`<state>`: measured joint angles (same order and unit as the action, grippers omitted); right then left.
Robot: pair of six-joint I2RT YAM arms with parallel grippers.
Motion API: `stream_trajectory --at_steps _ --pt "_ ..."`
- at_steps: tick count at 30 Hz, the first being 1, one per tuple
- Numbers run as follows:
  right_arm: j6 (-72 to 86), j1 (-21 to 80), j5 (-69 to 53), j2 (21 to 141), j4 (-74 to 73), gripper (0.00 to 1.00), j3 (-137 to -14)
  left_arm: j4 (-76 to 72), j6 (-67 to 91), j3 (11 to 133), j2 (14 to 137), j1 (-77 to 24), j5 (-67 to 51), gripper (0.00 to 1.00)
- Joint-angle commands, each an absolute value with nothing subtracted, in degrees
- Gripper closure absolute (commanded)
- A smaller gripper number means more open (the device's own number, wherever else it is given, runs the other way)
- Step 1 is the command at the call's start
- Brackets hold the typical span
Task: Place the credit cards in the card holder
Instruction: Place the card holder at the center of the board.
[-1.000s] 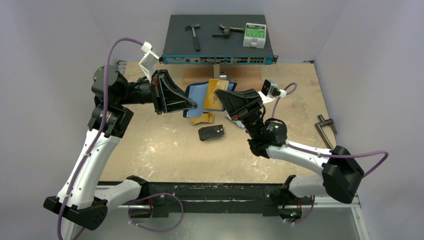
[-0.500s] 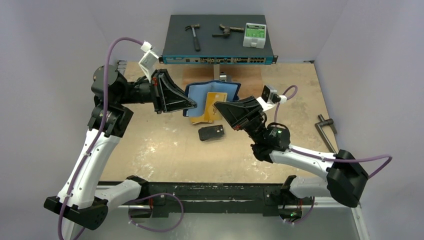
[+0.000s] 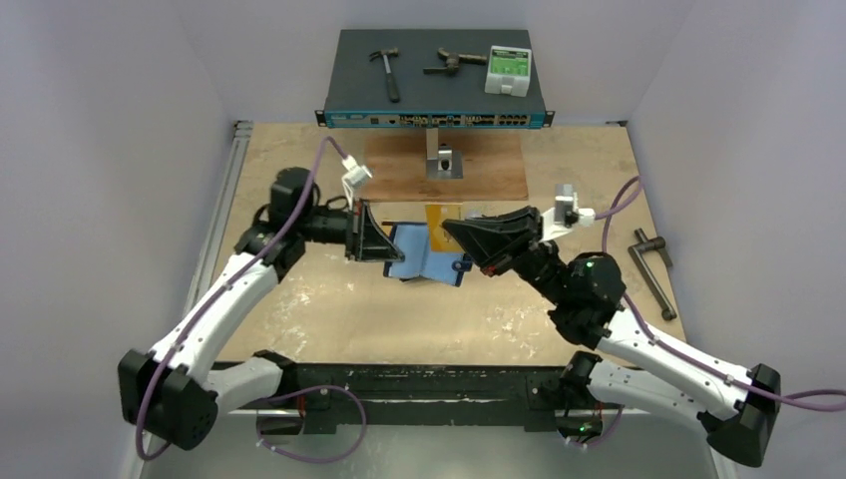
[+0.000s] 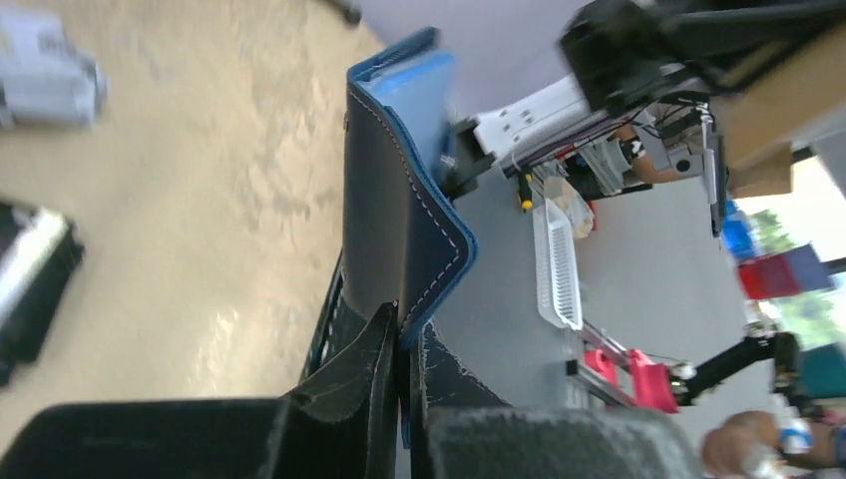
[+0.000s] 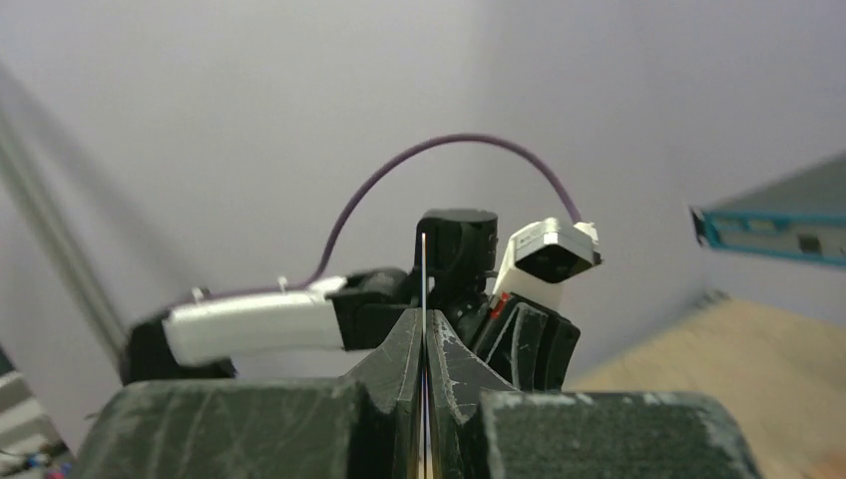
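Nearest us, around the middle of the table (image 3: pixel 329 309), both arms meet over the work. Our left gripper (image 3: pixel 387 249) is clamped on one edge of the navy card holder (image 3: pixel 419 261). In the left wrist view its fingers (image 4: pixel 349 379) pinch the stitched leather, with the holder (image 4: pixel 384 200) open and lifted off the tabletop. At the left edge of that view a dark flat thing (image 4: pixel 30 284) lies on the table. It may be a black card, but it is too blurred for us to say.

Just beyond, our right gripper (image 3: pixel 451 232) is closed on a gold credit card (image 3: pixel 439 218). The right wrist view shows the card edge-on (image 5: pixel 423 279), squeezed between the fingertips. From above, the card stands at the holder's far side with its lower edge well above the open flap. It has not entered a pocket.

We judge the task to be early, with one card being offered to the holder and not yet seated. We see no card inside the holder. The remaining credit cards show from above only as slivers and lie mostly hidden under the holder and grippers.

Toward the far edge sits a wooden board (image 3: pixel 399 165). Behind it is a network switch (image 3: pixel 435 75) carrying a hammer (image 3: pixel 386 70) and a white box (image 3: pixel 508 69).
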<state>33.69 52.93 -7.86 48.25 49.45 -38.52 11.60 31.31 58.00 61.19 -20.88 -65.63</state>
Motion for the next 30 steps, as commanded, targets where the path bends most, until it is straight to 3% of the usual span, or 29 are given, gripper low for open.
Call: stream_trajectory --at_steps 1,8,13,18,24,28,29,30 --pt "24.6 52.9 -5.2 49.1 22.1 1.00 -36.7 12.4 27.1 50.7 69.4 -23.6 -64.6 1.00" --pt "31.3 52.9 -7.9 48.8 21.2 1.00 -24.9 9.0 23.6 50.1 85.9 -28.7 -66.3 1.00" --pt "34.2 52.8 -11.2 53.4 23.2 1.00 -19.4 14.9 12.7 51.5 95.1 -28.0 -66.0 1.00" --pt "35.6 52.6 -15.3 63.2 25.2 1.00 -18.9 19.5 4.2 50.5 98.3 -27.6 -62.3 1.00" --pt "35.6 50.5 -19.6 70.9 22.3 1.00 -20.6 21.2 5.9 50.2 97.4 -28.5 -50.7 0.97" --pt "34.9 47.3 -21.1 71.6 22.3 1.00 -20.8 21.1 7.2 49.0 96.0 -30.3 -48.5 0.81" --pt "34.7 46.3 -21.6 71.9 22.9 1.00 -21.3 20.8 7.5 48.1 95.5 -31.2 -47.8 0.69" --pt "34.3 45.4 -21.9 72.5 23.0 1.00 -22.0 20.5 8.0 47.6 94.9 -31.7 -47.0 0.44"
